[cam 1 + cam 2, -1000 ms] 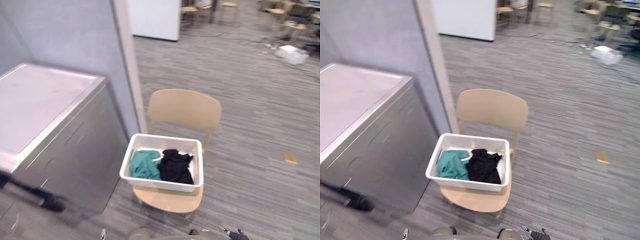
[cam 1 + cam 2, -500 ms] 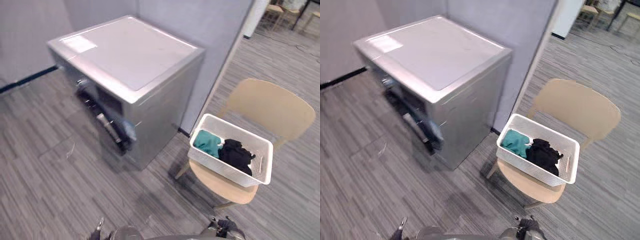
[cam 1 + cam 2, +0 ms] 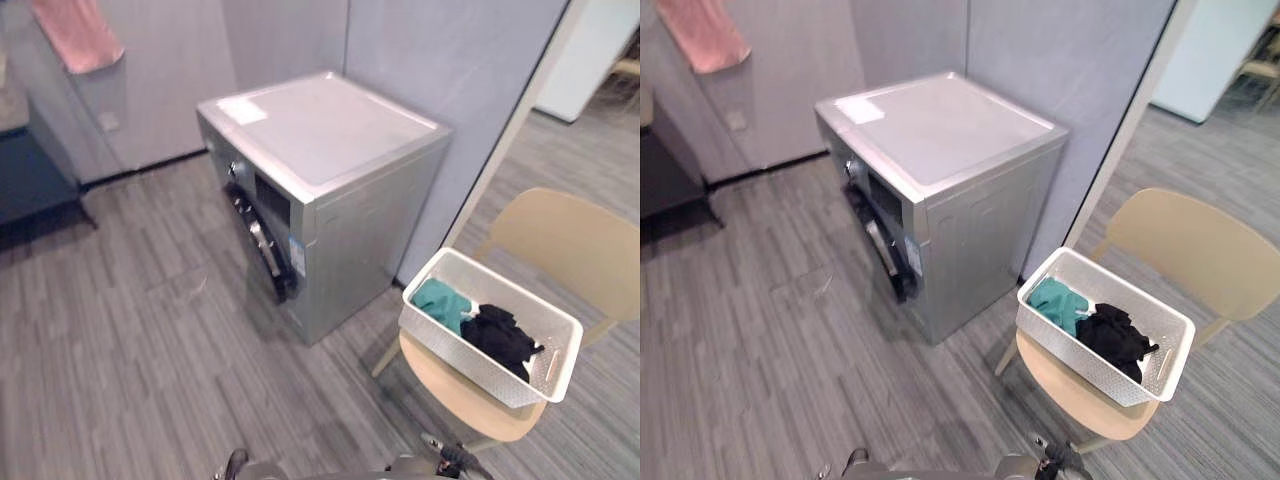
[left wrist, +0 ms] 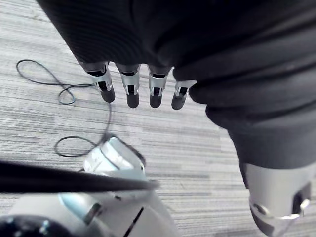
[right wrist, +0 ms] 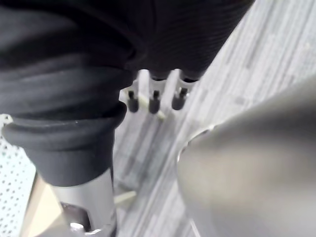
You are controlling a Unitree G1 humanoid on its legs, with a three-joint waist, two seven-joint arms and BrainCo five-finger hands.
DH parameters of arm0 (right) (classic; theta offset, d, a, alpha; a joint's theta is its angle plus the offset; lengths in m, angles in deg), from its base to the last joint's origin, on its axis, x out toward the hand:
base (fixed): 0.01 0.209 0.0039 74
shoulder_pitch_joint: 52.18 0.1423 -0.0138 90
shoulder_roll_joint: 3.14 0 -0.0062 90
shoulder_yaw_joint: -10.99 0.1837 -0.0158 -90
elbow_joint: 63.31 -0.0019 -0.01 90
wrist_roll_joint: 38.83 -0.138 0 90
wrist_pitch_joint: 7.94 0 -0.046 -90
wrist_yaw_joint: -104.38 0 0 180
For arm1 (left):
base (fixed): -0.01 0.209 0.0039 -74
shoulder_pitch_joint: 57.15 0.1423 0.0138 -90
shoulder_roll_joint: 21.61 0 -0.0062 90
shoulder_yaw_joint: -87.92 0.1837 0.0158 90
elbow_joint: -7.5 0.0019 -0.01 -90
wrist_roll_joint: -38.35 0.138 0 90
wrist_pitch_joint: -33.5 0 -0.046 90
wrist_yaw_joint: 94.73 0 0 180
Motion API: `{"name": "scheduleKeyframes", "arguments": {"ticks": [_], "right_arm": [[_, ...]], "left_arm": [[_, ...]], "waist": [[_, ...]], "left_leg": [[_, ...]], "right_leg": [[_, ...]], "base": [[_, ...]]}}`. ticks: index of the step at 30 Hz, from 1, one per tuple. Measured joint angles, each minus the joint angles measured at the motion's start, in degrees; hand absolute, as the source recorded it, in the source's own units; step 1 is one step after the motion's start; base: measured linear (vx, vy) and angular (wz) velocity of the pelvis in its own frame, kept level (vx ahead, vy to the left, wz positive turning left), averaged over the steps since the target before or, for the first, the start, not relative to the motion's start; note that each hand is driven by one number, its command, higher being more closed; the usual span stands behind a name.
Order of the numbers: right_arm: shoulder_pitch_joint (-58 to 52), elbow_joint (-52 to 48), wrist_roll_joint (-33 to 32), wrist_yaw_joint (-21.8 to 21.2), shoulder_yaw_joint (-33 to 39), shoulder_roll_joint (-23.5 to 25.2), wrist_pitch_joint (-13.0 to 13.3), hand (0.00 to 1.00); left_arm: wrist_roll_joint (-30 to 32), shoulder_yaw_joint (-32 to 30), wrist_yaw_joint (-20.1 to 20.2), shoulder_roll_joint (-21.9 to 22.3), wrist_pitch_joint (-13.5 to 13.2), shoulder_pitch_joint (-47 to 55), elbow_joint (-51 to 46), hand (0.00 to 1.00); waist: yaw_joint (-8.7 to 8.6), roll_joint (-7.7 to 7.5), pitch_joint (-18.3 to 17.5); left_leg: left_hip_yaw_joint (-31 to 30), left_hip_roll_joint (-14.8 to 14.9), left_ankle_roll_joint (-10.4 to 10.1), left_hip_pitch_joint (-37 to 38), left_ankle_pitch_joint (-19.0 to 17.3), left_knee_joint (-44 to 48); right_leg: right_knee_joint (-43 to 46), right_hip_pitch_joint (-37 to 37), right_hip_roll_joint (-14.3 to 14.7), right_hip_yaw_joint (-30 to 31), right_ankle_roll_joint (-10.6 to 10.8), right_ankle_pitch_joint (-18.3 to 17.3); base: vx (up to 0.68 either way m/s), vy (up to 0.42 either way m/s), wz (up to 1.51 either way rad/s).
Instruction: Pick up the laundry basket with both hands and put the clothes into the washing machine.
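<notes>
Cut off by the top edge at upper left: pink cloth (image 3: 78, 35). Sliced by the left edge just below: dark low furniture (image 3: 30, 185), kind impossible to tell. At centre, too oblique to judge door ajar or closed: washing machine (image 3: 330, 140). At lower right, mostly hidden under the laundry basket (image 3: 460, 358): seat of the chair (image 3: 570, 240), backrest clipped by the right edge. Unreadable as to kind, lower parts behind the basket wall: teal garment (image 3: 440, 300), black garment (image 3: 500, 338). Buried under dark covers: palms of left hand (image 4: 128, 91) and right hand (image 5: 154, 101).
</notes>
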Motion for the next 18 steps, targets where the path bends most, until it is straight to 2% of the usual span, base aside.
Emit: {"name": "scheduleKeyframes", "arguments": {"ticks": [2, 4, 5, 6, 7, 8, 9, 10, 11, 12, 13, 14, 15, 16, 18], "right_arm": [[-0.53, -0.17, -0.09, 0.02, -0.14, 0.34, 0.01, 0.00], [-0.48, -0.81, -0.10, 0.03, -1.49, 0.14, -0.03, 0.00], [-0.34, -1.74, -0.10, 0.01, -3.55, 0.15, -0.04, 0.00], [-0.44, -2.62, -0.12, 0.02, -3.76, 0.20, 0.00, 0.00], [-0.60, -3.88, -0.14, 0.13, -3.77, 0.11, 0.20, 0.00], [-0.79, -4.50, -0.61, 0.09, -3.87, -0.92, 0.25, 0.00], [-0.89, -4.58, -1.20, 0.09, -4.63, -1.31, 0.22, 0.00], [-1.08, -4.60, -1.25, 0.09, -5.58, -1.36, 0.20, 0.00], [-1.00, -5.04, -1.45, 0.16, -7.65, -1.02, 0.19, 0.00], [-0.82, -5.84, -1.66, 0.19, -8.77, -0.23, 0.16, 0.00], [-0.73, -6.41, -1.68, 0.21, -9.18, 0.33, 0.20, 0.00], [-1.34, -7.41, -1.75, 0.44, -9.62, 1.14, 0.16, 0.00], [-1.53, -7.74, -1.78, 0.91, -10.08, 1.14, -0.12, 0.00], [-2.01, -8.59, -1.77, 1.34, -10.23, 1.10, -0.29, 0.00], [-4.25, -11.09, -1.64, 1.66, -10.01, 0.58, -0.24, 0.00]], "left_arm": [[-0.21, -0.32, 0.00, 0.18, -0.08, -0.03, -0.22, 0.00], [-0.72, -0.25, -0.05, 0.63, -0.22, 0.38, -0.30, 0.00], [-1.06, -0.13, -0.02, 0.73, -0.25, 0.93, -1.17, 0.00], [-1.81, -0.14, -0.01, 1.29, -0.32, 1.20, -2.23, 0.00], [-2.80, -0.27, -0.01, 2.22, -0.45, 1.32, -3.53, 0.00], [-3.07, -0.25, 0.02, 3.75, -0.43, 1.93, -4.89, 0.00], [-3.64, -0.01, 0.08, 4.59, -0.45, 2.48, -5.80, 0.00], [-3.96, 0.04, 0.00, 4.60, -0.46, 2.46, -6.10, 0.00], [-4.15, 0.66, -0.07, 4.55, -0.53, 2.43, -6.46, 0.00], [-4.71, 0.79, -0.11, 4.11, -0.69, 2.22, -6.49, 0.00], [-5.07, 0.96, -0.20, 3.33, -0.69, 2.21, -6.49, 0.00], [-5.22, 1.84, -0.40, 3.36, -0.68, 2.32, -6.48, 0.00], [-5.23, 1.94, -0.59, 3.31, -0.67, 2.47, -6.47, 0.00], [-5.25, 1.85, -1.30, 3.27, -0.69, 2.44, -6.46, 0.00], [-5.24, 1.72, -2.02, 3.32, -0.66, 2.54, -5.84, 0.00]], "waist": [[-0.98, 0.08, 0.20], [-0.32, 1.56, -0.46], [-0.21, 1.31, -0.99], [-0.24, 1.80, -0.64], [-0.24, 2.78, 0.14], [0.87, 4.55, 0.74], [1.40, 5.12, 0.59], [1.64, 5.31, 0.73], [2.23, 5.35, 0.86], [2.17, 3.16, 1.33], [2.13, 2.79, 1.41], [2.24, 3.36, 1.49], [2.21, 3.50, 1.45], [2.11, 3.51, 1.44], [2.13, 3.95, 0.81]], "left_leg": [[0.09, -0.99, 0.19, 0.98, -1.15, 1.04], [-0.13, -0.44, -0.71, 3.49, -1.17, -4.18], [-1.21, -0.41, -3.16, 3.55, -0.07, -5.74], [-1.45, -0.42, -3.20, 1.27, -0.68, -1.57], [-1.86, -0.53, -3.17, -3.88, -1.32, 8.52], [-3.72, -0.95, -5.75, -8.64, 0.88, 18.76], [-4.91, -1.57, -5.58, -10.95, 3.82, 24.33], [-4.86, -1.74, -5.58, -11.72, 5.65, 26.18], [-4.21, -2.16, -5.43, -13.51, 10.34, 29.11], [-2.96, -1.99, -3.78, -15.72, 16.67, 31.55], [-1.75, -1.68, -2.34, -16.40, 16.20, 32.43], [0.11, 0.41, 1.74, -16.69, 11.36, 31.57], [1.74, 2.48, 2.80, -15.69, 8.31, 26.25], [3.99, 5.00, 3.56, -12.80, 7.03, 14.40], [4.54, 6.00, 3.61, -9.32, 7.02, 1.61]], "right_leg": [[-0.83, 2.92, 0.62, -2.86, -0.17, 0.00], [-2.43, 3.90, 1.65, -3.01, -0.59, -0.57], [-4.34, 4.15, 2.66, -2.33, -0.52, -0.73], [-4.73, 4.42, 3.10, -2.04, -0.55, -0.71], [-4.84, 5.14, 3.36, -2.00, -0.51, -0.73], [-5.23, 6.31, 3.62, -1.83, -0.45, -0.76], [-7.05, 8.14, 4.18, -1.14, -0.42, -0.77], [-7.86, 8.74, 4.31, -0.58, -0.43, -0.77], [-8.88, 9.07, 4.08, 1.12, -0.97, -0.45], [-10.46, 10.01, 2.83, 2.66, -1.83, 0.09], [-11.60, 10.68, 2.12, 2.64, -2.10, 0.29], [-13.46, 11.66, 1.98, 2.69, -1.96, 0.69], [-14.61, 11.95, 1.91, 2.72, -1.11, 1.59], [-15.42, 12.02, 1.93, 2.90, -0.34, 2.42], [-15.48, 12.02, 1.98, 3.26, 1.07, 1.92]], "base": [[0.02, -0.084, 0.70], [-0.04, -0.039, 0.20], [0.00, 0.019, 0.26], [-0.01, 0.035, 0.40], [-0.03, 0.073, 0.21], [-0.01, 0.126, 0.07], [0.01, 0.123, -0.09], [0.02, 0.145, -0.20], [0.01, 0.107, -0.30], [0.01, 0.134, -0.31], [0.02, 0.132, -0.34], [0.03, 0.139, -0.32], [0.06, 0.181, -0.43], [0.12, 0.259, -0.34], [0.24, 0.451, -0.15]]}}
